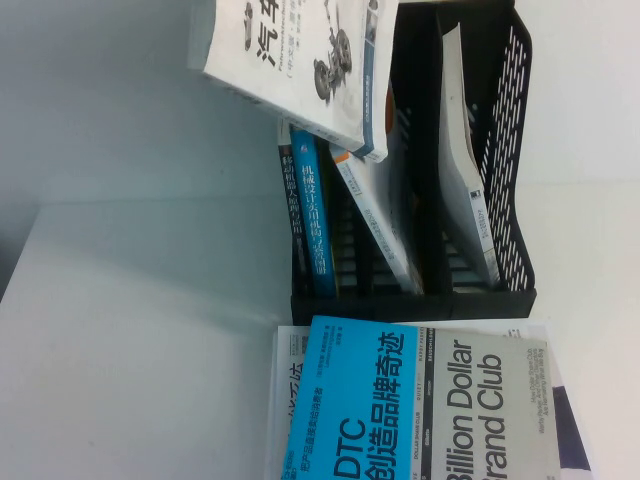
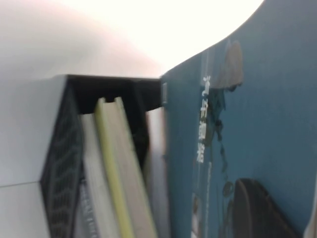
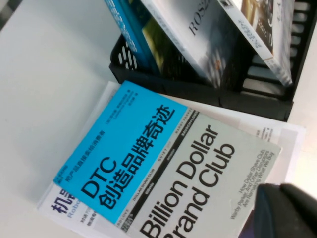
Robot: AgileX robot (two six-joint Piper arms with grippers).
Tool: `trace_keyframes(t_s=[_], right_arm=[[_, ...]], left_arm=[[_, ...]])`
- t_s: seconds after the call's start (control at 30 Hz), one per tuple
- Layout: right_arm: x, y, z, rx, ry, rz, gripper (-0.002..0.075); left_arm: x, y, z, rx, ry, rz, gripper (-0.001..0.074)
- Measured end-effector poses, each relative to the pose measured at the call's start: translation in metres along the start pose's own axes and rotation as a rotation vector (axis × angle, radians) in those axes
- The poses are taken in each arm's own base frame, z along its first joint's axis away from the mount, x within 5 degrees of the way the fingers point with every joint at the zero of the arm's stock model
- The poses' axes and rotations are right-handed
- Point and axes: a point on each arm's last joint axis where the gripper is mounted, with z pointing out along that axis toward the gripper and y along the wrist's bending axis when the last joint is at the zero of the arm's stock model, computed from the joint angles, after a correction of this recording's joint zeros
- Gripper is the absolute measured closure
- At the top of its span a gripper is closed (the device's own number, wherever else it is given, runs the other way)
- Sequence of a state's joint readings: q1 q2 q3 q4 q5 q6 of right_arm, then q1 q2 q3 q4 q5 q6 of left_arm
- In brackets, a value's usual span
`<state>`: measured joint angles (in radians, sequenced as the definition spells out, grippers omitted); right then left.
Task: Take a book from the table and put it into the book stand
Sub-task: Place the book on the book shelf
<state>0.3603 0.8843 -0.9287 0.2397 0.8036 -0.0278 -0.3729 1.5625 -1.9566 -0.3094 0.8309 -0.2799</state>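
Looking from your left, you have bare table (image 1: 140, 330), then the book (image 1: 300, 65) tilted in the air over the left slots of the book stand (image 1: 510, 150). Your left gripper (image 2: 262, 208) touches its cover; its fingers' state is unclear. The stand's right slots have room. Your right gripper (image 3: 285, 210) hovers over the blue book (image 1: 420, 410) stacked beside the stand's front edge.

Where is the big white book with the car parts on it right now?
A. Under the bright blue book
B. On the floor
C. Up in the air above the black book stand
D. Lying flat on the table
C: the white book is tilted in the air over the top of the black book stand, not lying on the table.
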Motion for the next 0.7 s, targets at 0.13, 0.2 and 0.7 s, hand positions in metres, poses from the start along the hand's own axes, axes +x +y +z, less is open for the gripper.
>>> trace_keyframes(t_s=[0.13, 0.2, 0.7], right_arm=[[0.000, -0.002, 0.000, 0.022, 0.005, -0.014, 0.0728], [0.000, -0.003, 0.000, 0.030, 0.005, -0.021, 0.0728], [0.000, -0.004, 0.000, 0.044, 0.000, -0.033, 0.0728]], left_arm=[[0.004, 0.008, 0.015, -0.053, 0.039, 0.013, 0.0617], [0.008, 0.012, 0.024, -0.068, 0.074, 0.011, 0.0617], [0.035, 0.027, 0.087, -0.086, 0.203, -0.051, 0.0618]])
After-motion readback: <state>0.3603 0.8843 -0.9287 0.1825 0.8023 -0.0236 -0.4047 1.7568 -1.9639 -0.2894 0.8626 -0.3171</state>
